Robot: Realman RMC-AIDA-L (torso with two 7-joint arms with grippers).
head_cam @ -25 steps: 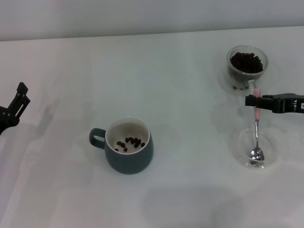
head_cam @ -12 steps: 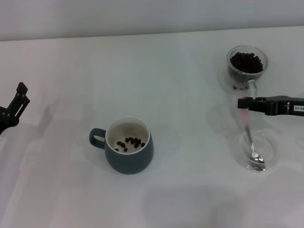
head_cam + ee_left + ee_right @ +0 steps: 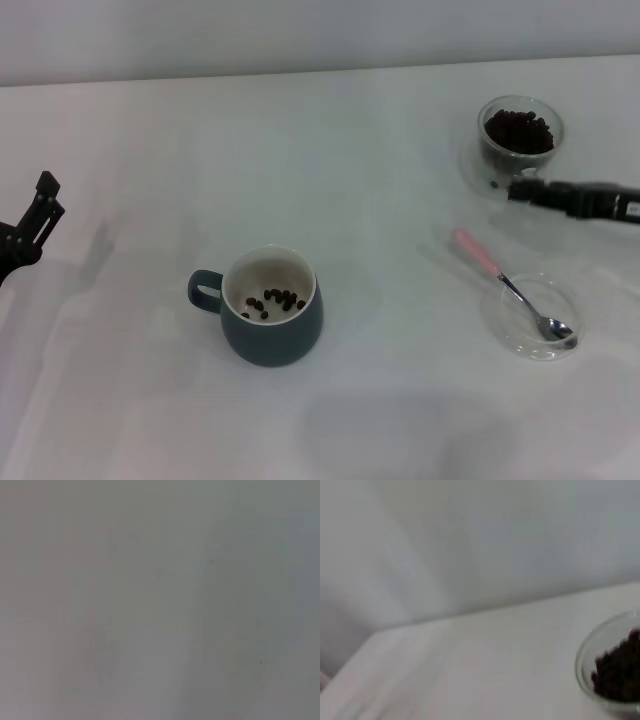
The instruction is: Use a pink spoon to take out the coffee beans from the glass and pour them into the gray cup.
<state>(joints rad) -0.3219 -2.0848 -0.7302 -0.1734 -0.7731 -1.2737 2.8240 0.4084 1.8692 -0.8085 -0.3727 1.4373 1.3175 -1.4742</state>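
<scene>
Pink spoon [image 3: 505, 287]: released; it lies with its metal bowl inside a shallow clear glass dish [image 3: 512, 330] and its pale pink handle resting over the rim onto the white tabletop [image 3: 350, 160], pointing toward the far left.
Glass [image 3: 520, 145]: stands far right on the tabletop, well filled with coffee beans [image 3: 518, 130]; it is also partly seen in the right wrist view [image 3: 607, 665].
Gray cup [image 3: 270, 305]: stands near the middle front, handle toward the robot's left, well apart from the glass; a small scatter of beans [image 3: 272, 300] lies on its cream floor.
Right gripper [image 3: 520, 190]: hangs just in front of the glass, between it and the spoon, holding nothing; whether its fingers are apart or together cannot be told.
Left gripper [image 3: 38, 215]: parked at the left edge, well away from everything; its fingers are seen spread apart and empty.
Step in hand: judged to be a pause between scoops, or the close of the task, with the spoon set down in its dish.
Next move: if more beans are wanted, the pink handle must be regrasped where it lies clear of the dish rim, lifted level, and carried to the glass.
Risk: the thin handle lies low on the tabletop, so a shallow pinch may slip.
</scene>
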